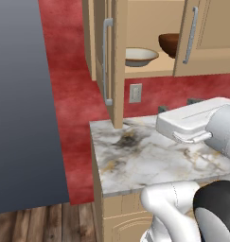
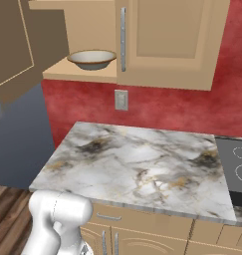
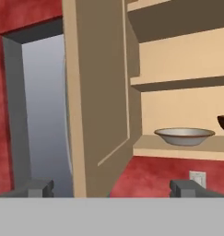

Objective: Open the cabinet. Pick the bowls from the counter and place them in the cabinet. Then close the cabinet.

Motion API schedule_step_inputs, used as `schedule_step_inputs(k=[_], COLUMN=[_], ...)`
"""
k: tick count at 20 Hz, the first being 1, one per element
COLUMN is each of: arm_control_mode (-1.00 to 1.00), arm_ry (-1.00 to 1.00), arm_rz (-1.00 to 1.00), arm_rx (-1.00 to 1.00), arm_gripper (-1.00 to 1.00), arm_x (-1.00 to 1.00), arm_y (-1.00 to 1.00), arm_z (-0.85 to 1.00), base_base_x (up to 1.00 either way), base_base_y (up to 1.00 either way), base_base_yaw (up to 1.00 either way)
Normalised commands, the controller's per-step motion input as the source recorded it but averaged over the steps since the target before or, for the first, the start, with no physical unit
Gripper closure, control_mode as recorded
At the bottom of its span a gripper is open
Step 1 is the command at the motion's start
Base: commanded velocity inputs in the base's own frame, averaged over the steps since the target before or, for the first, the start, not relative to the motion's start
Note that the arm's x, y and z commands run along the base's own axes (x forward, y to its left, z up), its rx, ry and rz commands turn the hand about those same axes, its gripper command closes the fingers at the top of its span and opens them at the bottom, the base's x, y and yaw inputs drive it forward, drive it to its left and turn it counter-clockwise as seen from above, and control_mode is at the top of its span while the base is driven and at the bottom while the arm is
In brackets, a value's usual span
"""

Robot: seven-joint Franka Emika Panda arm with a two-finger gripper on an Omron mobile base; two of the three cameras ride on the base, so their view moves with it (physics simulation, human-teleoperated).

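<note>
Both bowls sit inside the cabinet [image 1: 149, 28] on its lowest shelf: the cream bowl [image 1: 140, 56] toward the open side, the dark brown bowl [image 1: 169, 44] just beside it, part hidden behind the right door [image 1: 206, 33]. The counter [image 2: 137, 164] carries no bowl. Judgement: only the closing is left.

My pincer [image 3: 112, 188] is spread wide, holding nothing, fingertips [image 3: 39, 188] low in the hand view.

The left door [image 3: 97, 97] stands swung out, edge-on to me, straight ahead between my tips. Its long axis and its bar handle [image 1: 107, 61] run vertical. The shelf opening lies on the right of the hand view, the grey fridge [image 1: 22, 104] on the left.

Room: narrow gap between door and fridge; open air over the counter. Likely push is on the door's outer face, sweeping it toward the shelves.
</note>
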Motion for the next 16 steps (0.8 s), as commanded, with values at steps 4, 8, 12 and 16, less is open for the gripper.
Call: schedule_step_inputs(k=[4, 8, 12, 16], arm_control_mode=[-1.00, -1.00, -1.00, -1.00], arm_ry=[-0.02, -0.03, -0.02, -0.02], arm_rz=[-0.09, -0.10, -0.10, -0.10], arm_rx=[0.00, 0.00, 0.00, 0.00], arm_gripper=[-1.00, -1.00, -1.00, -1.00], arm_x=[0.00, 0.00, -0.03, 0.00], arm_y=[0.24, 0.30, 0.28, 0.32], arm_z=[-0.09, -0.15, -0.20, -0.27], base_base_x=[0.00, 0.00, 0.00, 0.00], base_base_y=[0.00, 0.00, 0.00, 0.00], base_base_yaw=[0.00, 0.00, 0.00, 0.00])
